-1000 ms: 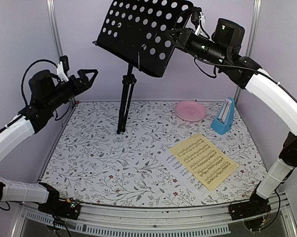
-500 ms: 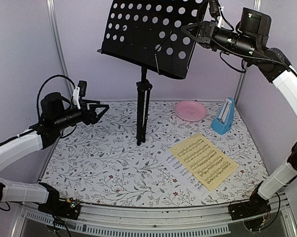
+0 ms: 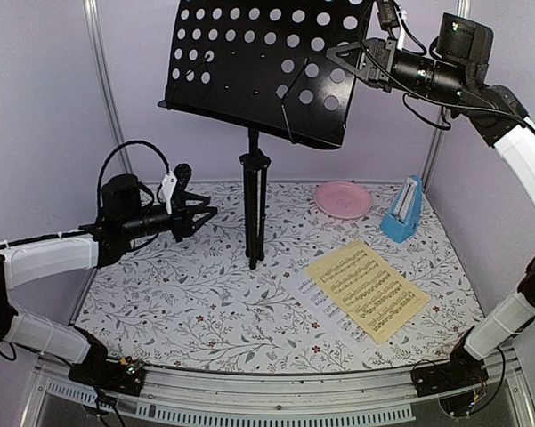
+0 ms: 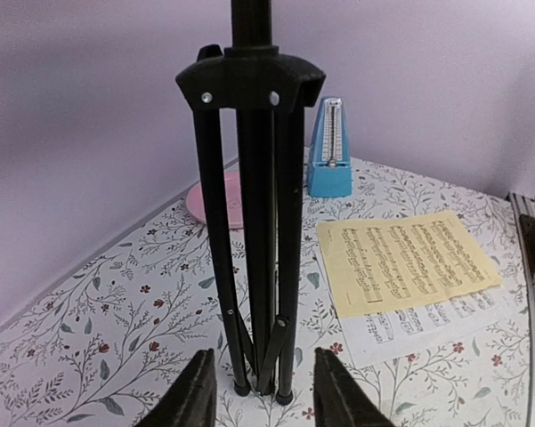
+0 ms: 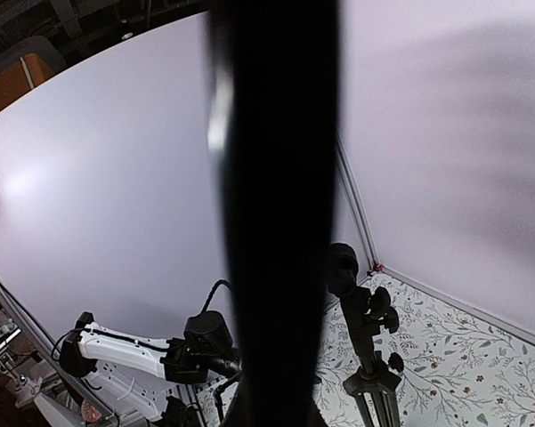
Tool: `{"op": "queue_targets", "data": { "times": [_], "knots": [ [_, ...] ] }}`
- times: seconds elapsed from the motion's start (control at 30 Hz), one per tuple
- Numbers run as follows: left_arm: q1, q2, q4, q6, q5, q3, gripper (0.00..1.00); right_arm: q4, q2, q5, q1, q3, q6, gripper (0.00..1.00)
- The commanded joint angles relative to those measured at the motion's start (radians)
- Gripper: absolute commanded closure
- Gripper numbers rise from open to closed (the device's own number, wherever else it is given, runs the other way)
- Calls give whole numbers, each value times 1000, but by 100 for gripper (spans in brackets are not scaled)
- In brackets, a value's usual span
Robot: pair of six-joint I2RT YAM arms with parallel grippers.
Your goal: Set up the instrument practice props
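Observation:
The black perforated music stand (image 3: 267, 62) is upright at mid-table, its tripod legs (image 4: 249, 222) folded together with the feet down at the floral mat. My right gripper (image 3: 349, 55) is shut on the desk's right edge, and that edge (image 5: 276, 222) fills the right wrist view. My left gripper (image 3: 209, 216) hangs low, left of the pole, open, its fingertips (image 4: 191, 396) pointing at the leg bundle just short of it. The pale-yellow sheet (image 3: 367, 289) lies partly over the white sheet (image 3: 316, 298) at front right. The blue metronome (image 3: 403, 211) stands at back right.
A pink round plate (image 3: 343, 198) sits at the back, between the stand's pole and the metronome. Lilac walls with metal corner posts (image 3: 102, 80) enclose the table on three sides. A rail (image 3: 276, 391) runs along the near edge.
The stand went from tilted to upright and shifted right, carried by my right gripper. My left gripper dropped and moved right toward the tripod, its jaws narrowing.

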Motion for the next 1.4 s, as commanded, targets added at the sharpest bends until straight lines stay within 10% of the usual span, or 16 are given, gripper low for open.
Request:
{"op": "queue_targets", "data": {
  "times": [0.0, 0.2, 0.77, 1.37],
  "knots": [
    [-32, 68, 115, 69, 23, 7, 69, 267, -77, -38, -12, 87, 59, 100],
    [-58, 201, 197, 87, 54, 61, 85, 281, -61, -62, -13, 87, 95, 100],
    [-69, 419, 192, 182, 180, 243, 84, 283, -42, -101, -13, 88, 134, 100],
    [-79, 476, 190, 140, 219, 305, 35, 298, -11, -150, -13, 104, 155, 100]
  ]
}}
